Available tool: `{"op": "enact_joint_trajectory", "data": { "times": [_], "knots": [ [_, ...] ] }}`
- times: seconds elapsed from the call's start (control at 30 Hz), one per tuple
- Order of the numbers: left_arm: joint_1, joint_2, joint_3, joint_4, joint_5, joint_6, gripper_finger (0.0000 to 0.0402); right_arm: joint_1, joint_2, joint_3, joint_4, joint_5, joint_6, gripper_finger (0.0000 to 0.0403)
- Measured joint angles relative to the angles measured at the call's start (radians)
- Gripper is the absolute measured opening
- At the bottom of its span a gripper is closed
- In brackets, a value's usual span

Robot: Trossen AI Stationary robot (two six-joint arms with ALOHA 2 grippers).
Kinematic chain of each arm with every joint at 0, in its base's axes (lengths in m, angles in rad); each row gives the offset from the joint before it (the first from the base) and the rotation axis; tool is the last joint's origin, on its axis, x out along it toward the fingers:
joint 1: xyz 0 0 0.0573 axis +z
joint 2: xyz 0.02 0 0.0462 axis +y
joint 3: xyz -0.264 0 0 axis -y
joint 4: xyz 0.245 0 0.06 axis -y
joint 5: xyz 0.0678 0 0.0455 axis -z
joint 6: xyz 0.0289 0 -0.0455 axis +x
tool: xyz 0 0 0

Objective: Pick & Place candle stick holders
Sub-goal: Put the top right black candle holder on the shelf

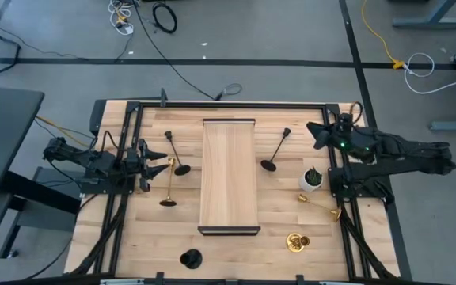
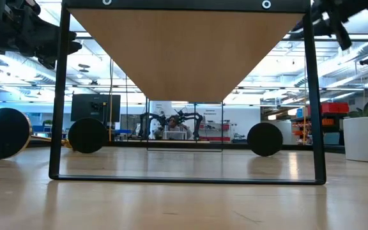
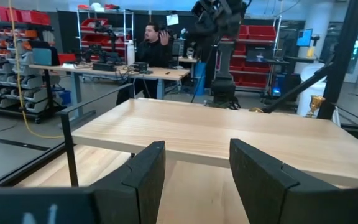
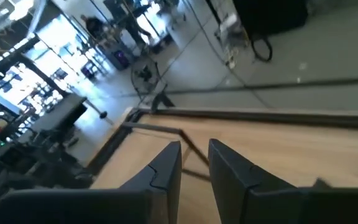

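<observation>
Candle stick holders (image 1: 169, 180): lying scattered on table (image 1: 236, 253) flanking raised wooden shelf (image 1: 229, 174), likely awaiting pickup. Left gripper (image 3: 194, 177): fingers parted, empty, near gold holder. Right gripper (image 4: 194, 171): slightly parted, empty, moving near edge.

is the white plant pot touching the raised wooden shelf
Apart. The high view shows bare table between the white pot and the wooden shelf, with a black holder lying there.

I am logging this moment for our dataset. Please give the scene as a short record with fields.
Stand: long light wooden shelf on a black metal frame, at table centre
Black metal candle holders: two lying left and right of the shelf, one at the front edge
Gold metal candle holders
Left gripper: fingers open, empty
Right gripper: fingers open, empty
</observation>
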Motion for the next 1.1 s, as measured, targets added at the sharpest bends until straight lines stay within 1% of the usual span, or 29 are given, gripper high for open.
{"op": "enact_joint_trajectory", "data": {
  "times": [0.1,0.13,0.2,0.27,0.37,0.5,0.7,0.77,0.83,1.0,1.1],
  "knots": [
    [0.000,0.000,0.000,0.008,0.000,-0.032,0.0181,-0.066,0.111,0.089,-0.089,-0.092,0.088,0.0081],
    [0.000,0.000,0.000,0.011,0.000,-0.047,0.0181,-0.090,0.155,0.119,-0.123,-0.137,0.116,0.0080],
    [0.000,0.000,0.000,0.012,0.000,-0.056,0.0181,-0.138,0.236,0.173,-0.181,-0.225,0.144,0.0076],
    [0.000,0.000,0.000,0.012,0.000,-0.055,0.0181,-0.183,0.311,0.224,-0.248,-0.289,0.175,0.0072],
    [0.000,0.000,0.000,0.012,0.000,-0.053,0.0181,-0.232,0.414,0.282,-0.284,-0.377,0.217,0.0063],
    [0.000,0.000,0.000,0.013,0.000,-0.077,0.0181,-0.285,0.528,0.313,-0.301,-0.459,0.251,0.0052],
    [0.000,0.000,0.000,0.012,0.022,-0.089,0.0181,-0.352,0.651,0.316,-0.300,-0.584,0.286,0.0047],
    [0.000,0.000,0.000,0.009,0.044,-0.113,0.0181,-0.369,0.683,0.316,-0.304,-0.611,0.321,0.0047],
    [0.000,0.000,0.000,0.004,0.060,-0.129,0.0181,-0.386,0.707,0.316,-0.304,-0.625,0.321,0.0047],
    [0.000,0.000,0.000,0.003,0.090,-0.130,0.0181,-0.410,0.757,0.316,-0.340,-0.602,0.327,0.0047],
    [0.000,0.000,0.000,0.003,0.109,-0.131,0.0181,-0.412,0.795,0.316,-0.358,-0.603,0.371,0.0047]
  ]
}}
